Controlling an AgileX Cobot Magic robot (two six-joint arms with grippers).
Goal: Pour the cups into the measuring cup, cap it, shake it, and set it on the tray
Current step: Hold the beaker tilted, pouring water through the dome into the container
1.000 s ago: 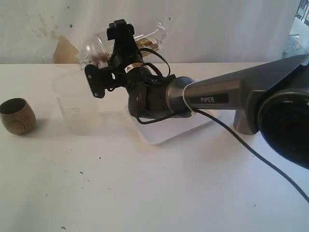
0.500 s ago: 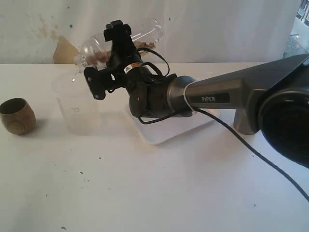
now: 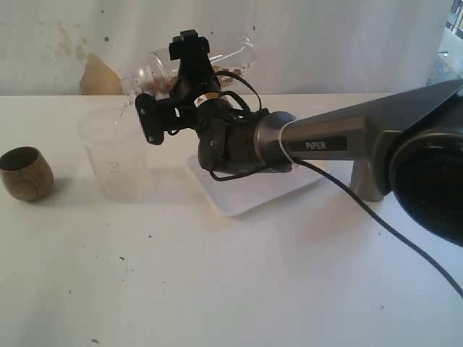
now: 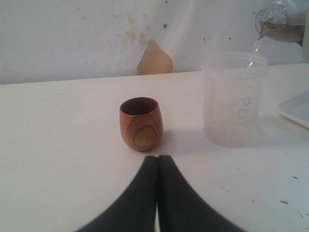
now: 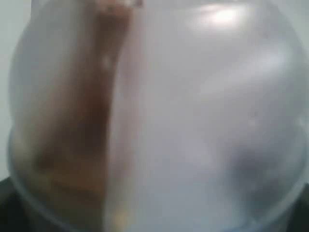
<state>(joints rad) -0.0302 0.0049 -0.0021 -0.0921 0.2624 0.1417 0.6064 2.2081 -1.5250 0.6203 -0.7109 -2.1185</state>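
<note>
My right gripper (image 3: pixel 189 61) is shut on a clear container (image 3: pixel 230 52). It holds the container on its side in the air, with brown contents inside. That container fills the right wrist view (image 5: pixel 193 111), hiding the fingers. Its domed end (image 4: pixel 274 18) hangs over the frosted plastic cup (image 3: pixel 112 155), and a thin clear streak runs down to that cup's rim. The brown wooden cup (image 3: pixel 25 173) stands upright at the far left. My left gripper (image 4: pixel 158 157) is shut and empty, well short of the wooden cup (image 4: pixel 140 123). The white tray (image 3: pixel 246 196) lies under the right arm.
A grey tapered metal shape (image 3: pixel 367 182) stands behind the right arm; I cannot tell whether it is the steel tumbler. The frosted cup (image 4: pixel 234 99) stands between the wooden cup and the tray's corner (image 4: pixel 295 108). A white wall runs close behind the table.
The right gripper swung the clear container a little left, then back right. The wooden cup, frosted cup and tray have not moved.
</note>
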